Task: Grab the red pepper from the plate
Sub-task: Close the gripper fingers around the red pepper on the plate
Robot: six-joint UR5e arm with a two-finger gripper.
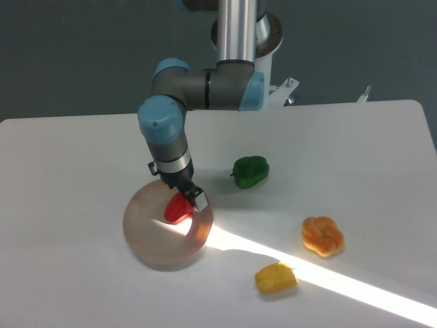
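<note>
The red pepper (178, 210) lies on the plate (147, 236), a round beige-pink disc with a low rim, and sits toward the plate's upper right part, close to the rim there. The arm (166, 133) comes down from a tall silver column at the back, bends through grey joints with light blue caps, and points its wrist down and slightly to the right over the plate. The tool (190, 197) is right at the top of the pepper, at the end where the stem would be, and one pale finger (201, 200) shows just to the right of the red skin. From where I stand the other finger is hidden behind the wrist and the pepper, so I cannot tell whether the tool is spread or already pinching the pepper. The pepper appears to rest on the plate. On the white surface (82, 157) a green pepper (250, 171) sits to the right of the plate, apart from it. Further right and nearer the front lie a knotted bread roll and a yellow pepper (276, 278), both by a bright diagonal band of light that crosses the surface from the plate's right edge toward the lower right corner.
</note>
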